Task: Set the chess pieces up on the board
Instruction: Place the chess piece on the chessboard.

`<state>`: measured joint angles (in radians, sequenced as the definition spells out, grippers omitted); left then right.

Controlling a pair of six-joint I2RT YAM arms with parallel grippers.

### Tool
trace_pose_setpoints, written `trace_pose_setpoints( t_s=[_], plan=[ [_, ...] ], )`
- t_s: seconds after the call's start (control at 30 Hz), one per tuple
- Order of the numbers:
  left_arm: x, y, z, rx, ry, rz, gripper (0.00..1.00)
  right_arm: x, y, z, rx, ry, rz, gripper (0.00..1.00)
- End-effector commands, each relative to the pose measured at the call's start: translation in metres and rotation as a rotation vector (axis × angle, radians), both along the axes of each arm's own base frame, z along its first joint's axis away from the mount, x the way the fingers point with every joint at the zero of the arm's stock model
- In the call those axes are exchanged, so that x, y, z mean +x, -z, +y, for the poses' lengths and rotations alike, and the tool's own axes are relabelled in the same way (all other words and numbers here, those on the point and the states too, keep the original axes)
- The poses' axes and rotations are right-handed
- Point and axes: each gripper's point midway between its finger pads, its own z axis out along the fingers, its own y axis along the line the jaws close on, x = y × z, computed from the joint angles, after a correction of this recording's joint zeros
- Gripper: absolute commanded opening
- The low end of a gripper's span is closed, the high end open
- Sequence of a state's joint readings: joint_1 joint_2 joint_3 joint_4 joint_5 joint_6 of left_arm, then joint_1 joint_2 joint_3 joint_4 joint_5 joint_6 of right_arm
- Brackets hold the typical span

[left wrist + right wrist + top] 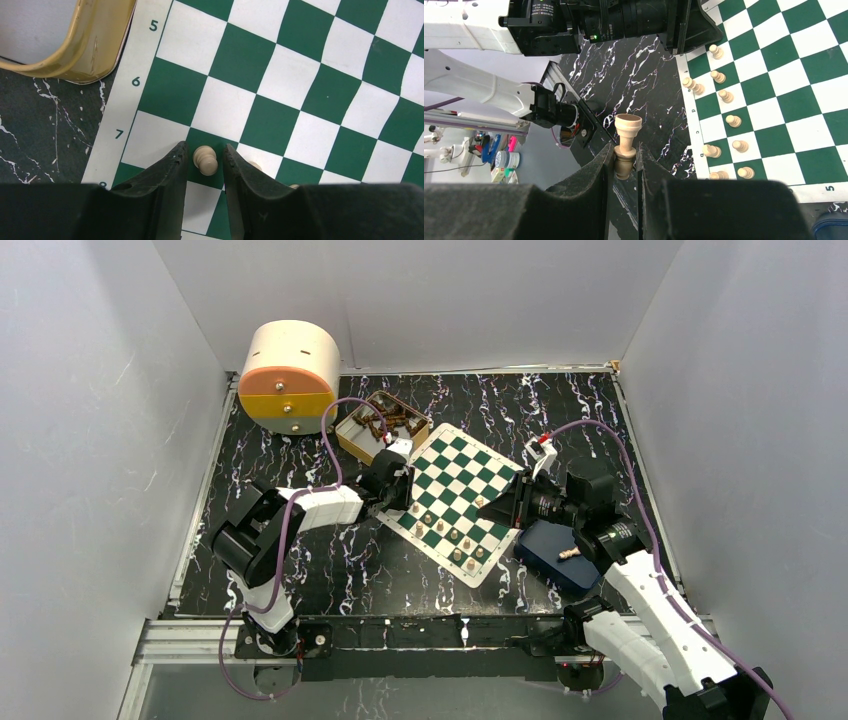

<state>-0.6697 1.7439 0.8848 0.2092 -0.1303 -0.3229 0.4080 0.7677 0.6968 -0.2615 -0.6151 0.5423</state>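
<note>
The green-and-white board (455,480) lies at an angle mid-table. Several tan chess pieces (457,553) stand in its two near rows. My left gripper (403,496) is over the board's left corner. Its jaws are open around an upright pawn (205,160) on a green square in row 7, with a thin gap on each side of the left gripper (205,146). My right gripper (625,150) hovers over the board's right part, shut on the base of a taller tan piece (628,131) whose cupped top points away.
A gold tin (380,427) of dark brown pieces sits against the board's far-left edge, its corner (95,45) close to my left fingers. A round cream-and-orange container (290,375) stands at the back left. A dark blue tray (545,540) under my right arm holds a tan piece (570,553).
</note>
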Motion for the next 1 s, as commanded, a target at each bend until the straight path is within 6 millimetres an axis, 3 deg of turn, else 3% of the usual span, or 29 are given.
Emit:
trace_pose_setpoints(
  t_s=[0.0,0.37,0.5,0.67,0.8,0.97],
  plan=[
    [0.006,-0.026,-0.007,-0.035,0.004,-0.037,0.3,0.006,-0.014,0.003,0.017,-0.007,-0.073,0.25],
    [0.01,-0.046,-0.008,-0.043,0.004,-0.057,0.33,0.011,-0.01,0.002,-0.003,0.011,-0.058,0.25],
    [0.014,-0.076,-0.01,-0.083,-0.009,-0.106,0.36,0.014,-0.009,0.003,-0.007,0.027,-0.013,0.25],
    [0.013,-0.141,-0.019,-0.174,0.039,-0.188,0.4,0.015,-0.007,0.006,-0.007,0.019,0.024,0.25],
    [-0.017,-0.193,-0.043,-0.284,0.31,-0.282,0.49,0.015,-0.006,0.01,-0.004,0.0,0.09,0.25],
    [-0.07,-0.222,-0.054,-0.318,0.702,-0.436,0.5,0.011,-0.004,0.021,0.022,-0.07,0.192,0.26]
  ],
)
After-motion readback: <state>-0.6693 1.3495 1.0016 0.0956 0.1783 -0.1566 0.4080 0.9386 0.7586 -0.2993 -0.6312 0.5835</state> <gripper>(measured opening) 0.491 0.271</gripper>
